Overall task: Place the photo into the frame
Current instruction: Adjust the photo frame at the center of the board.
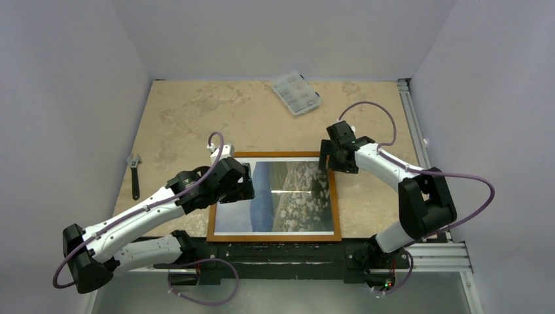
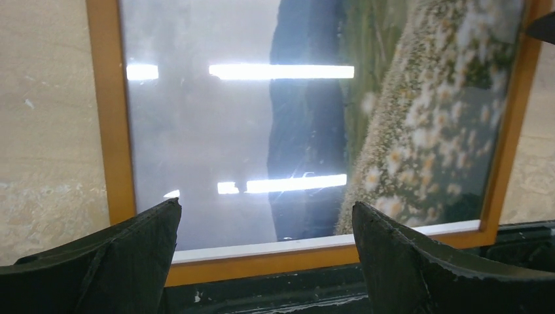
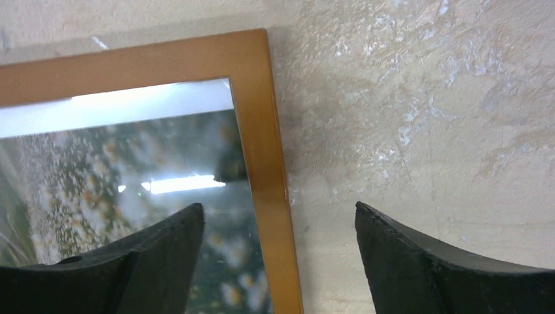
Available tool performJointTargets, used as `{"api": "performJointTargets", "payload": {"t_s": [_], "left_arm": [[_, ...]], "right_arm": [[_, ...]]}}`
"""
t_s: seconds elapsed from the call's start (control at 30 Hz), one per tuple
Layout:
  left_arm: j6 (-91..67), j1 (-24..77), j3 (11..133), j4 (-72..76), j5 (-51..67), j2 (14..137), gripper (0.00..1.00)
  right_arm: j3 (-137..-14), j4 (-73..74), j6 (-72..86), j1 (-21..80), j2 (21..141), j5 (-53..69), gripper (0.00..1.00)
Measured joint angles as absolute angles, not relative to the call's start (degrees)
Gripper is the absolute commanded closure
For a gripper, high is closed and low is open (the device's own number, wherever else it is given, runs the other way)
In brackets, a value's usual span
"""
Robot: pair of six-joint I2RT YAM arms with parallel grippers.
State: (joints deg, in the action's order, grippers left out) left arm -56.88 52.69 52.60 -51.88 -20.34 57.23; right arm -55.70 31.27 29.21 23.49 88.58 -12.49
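Note:
The orange-brown frame [image 1: 273, 237] lies flat on the table near its front edge. The photo [image 1: 288, 196] lies inside the frame's rails, picture side up, with glare stripes across it. My left gripper [image 1: 245, 183] hovers over the frame's left part, open and empty. In the left wrist view its fingertips [image 2: 265, 205] straddle the photo [image 2: 314, 131] above the near rail [image 2: 262, 265]. My right gripper [image 1: 325, 160] is open and empty over the frame's far right corner. In the right wrist view its jaws [image 3: 278, 205] straddle the right rail [image 3: 262, 131], with the photo [image 3: 98, 170] to the left.
A clear plastic compartment box [image 1: 296, 93] sits at the back of the table. An adjustable wrench [image 1: 134, 173] lies at the left edge. A black mounting rail [image 1: 281, 252] runs along the near edge, touching the frame. An aluminium rail [image 1: 412, 118] runs along the right side.

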Motion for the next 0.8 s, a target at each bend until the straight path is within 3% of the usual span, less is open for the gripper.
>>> {"api": "performJointTargets", "payload": {"t_s": [0.17,0.57,0.8], "left_arm": [[-56.88,47.59,46.61,-51.9,-19.22,55.75,0.0],[-55.88,28.93,31.33,-51.51,-11.68,50.72,0.0],[-54.54,26.87,28.58,-45.32,-4.99,53.91,0.02]], "right_arm": [[-53.91,32.03,28.88,23.62,83.92,-9.26,0.15],[-35.55,31.51,32.42,23.62,69.8,5.37,0.17],[-33.21,27.92,35.16,23.62,68.31,10.55,0.19]]}}
